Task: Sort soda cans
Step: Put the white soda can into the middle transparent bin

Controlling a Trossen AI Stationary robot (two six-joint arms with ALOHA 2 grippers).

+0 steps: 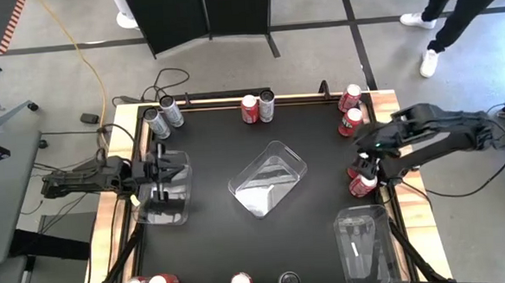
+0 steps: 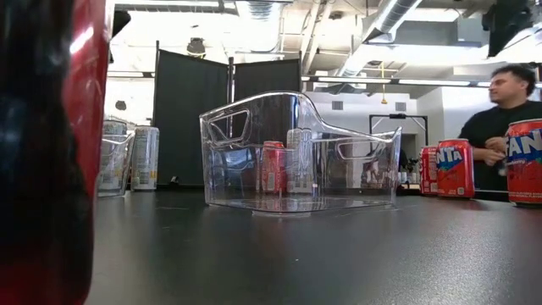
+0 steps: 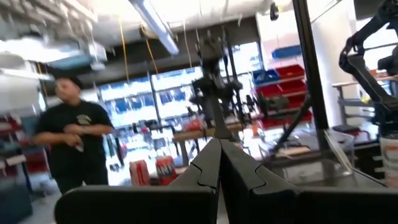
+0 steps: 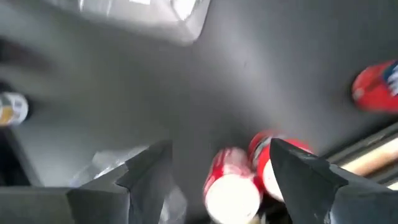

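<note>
Right gripper [image 1: 365, 164] at the table's right edge, fingers spread apart above two red silver-topped soda cans [image 1: 362, 182], gripping neither. Left gripper [image 1: 161, 174] pressed together, empty, over the clear rectangular plastic tray [image 1: 163, 212] at the left edge.

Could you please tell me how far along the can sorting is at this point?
Nothing looks sorted yet: the center tray, left tray and right tray appear to hold no cans. In hand: the right end effector, open, hovers over two red cans at the right edge. The left end effector is shut over the left tray. Left: silver cans and other red cans around the edges.
</note>
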